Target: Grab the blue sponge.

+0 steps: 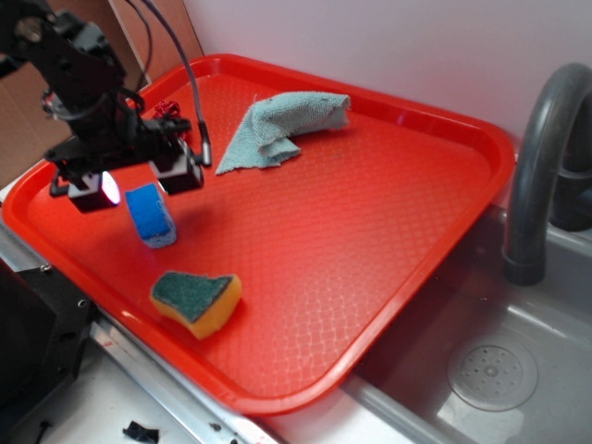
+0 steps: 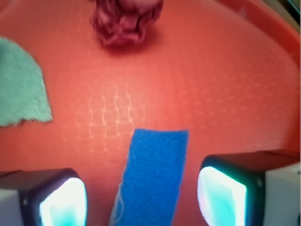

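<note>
1. Two glowing pads (image 2: 63, 202) of the hand (image 2: 141, 200) fill the bottom corners of the wrist view, at 7 and 5 o'clock.
2. Between them stands one blue sponge (image 2: 153, 174) on its edge, with clear gaps on both sides; the hand is spread wide and grips nothing.
3. One red tray (image 1: 481, 148) holds everything. In the exterior view the blue sponge (image 1: 151, 215) sits toward 9 o'clock on the tray, just beneath the hand (image 1: 139, 185).
4. One yellow sponge (image 1: 197, 302) with a dark green top lies at about 7 o'clock on the tray, near the front rim and apart from the blue one.
5. One light teal cloth (image 1: 277, 128) lies crumpled at 12 o'clock, near the far rim.
6. One small dark red ruffled item (image 2: 126, 20) lies at 12 o'clock in the wrist view; what it is cannot be told.
7. One grey sink (image 1: 499, 370) with a round drain lies at 4 o'clock of the tray, with one dark curved faucet (image 1: 541, 157) above it.
</note>
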Controlling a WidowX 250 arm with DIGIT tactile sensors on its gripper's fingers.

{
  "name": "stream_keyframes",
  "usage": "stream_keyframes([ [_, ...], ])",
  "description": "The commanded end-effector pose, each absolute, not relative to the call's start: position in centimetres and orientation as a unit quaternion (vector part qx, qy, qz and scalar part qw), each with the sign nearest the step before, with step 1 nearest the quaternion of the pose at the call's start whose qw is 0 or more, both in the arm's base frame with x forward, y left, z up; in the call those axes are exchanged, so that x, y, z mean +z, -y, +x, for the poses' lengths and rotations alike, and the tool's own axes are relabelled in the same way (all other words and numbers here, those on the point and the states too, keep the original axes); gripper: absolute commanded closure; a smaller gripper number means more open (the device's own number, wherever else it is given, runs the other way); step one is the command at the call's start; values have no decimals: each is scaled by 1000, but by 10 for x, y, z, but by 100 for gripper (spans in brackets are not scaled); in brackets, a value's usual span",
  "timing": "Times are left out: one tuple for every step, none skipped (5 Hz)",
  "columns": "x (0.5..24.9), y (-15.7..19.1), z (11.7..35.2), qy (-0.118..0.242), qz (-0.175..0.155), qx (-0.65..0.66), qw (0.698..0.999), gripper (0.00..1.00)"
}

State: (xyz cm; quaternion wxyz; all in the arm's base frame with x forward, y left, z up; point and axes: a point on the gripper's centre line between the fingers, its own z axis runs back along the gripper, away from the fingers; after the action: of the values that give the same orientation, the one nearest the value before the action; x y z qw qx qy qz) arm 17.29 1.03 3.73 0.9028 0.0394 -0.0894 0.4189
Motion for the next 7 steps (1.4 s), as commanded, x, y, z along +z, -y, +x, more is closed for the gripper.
stream_keyframes([
  [21, -5, 164, 78, 36, 405, 910, 0],
  [19, -5, 164, 82, 40, 399, 913, 30],
  [19, -7, 166, 82, 41, 401, 912, 100],
  [29, -12, 172, 73, 38, 390, 917, 100],
  [69, -9, 182, 62, 48, 309, 948, 100],
  [119, 10, 191, 53, 46, 204, 976, 100],
  [170, 30, 193, 62, -1, 129, 990, 100],
])
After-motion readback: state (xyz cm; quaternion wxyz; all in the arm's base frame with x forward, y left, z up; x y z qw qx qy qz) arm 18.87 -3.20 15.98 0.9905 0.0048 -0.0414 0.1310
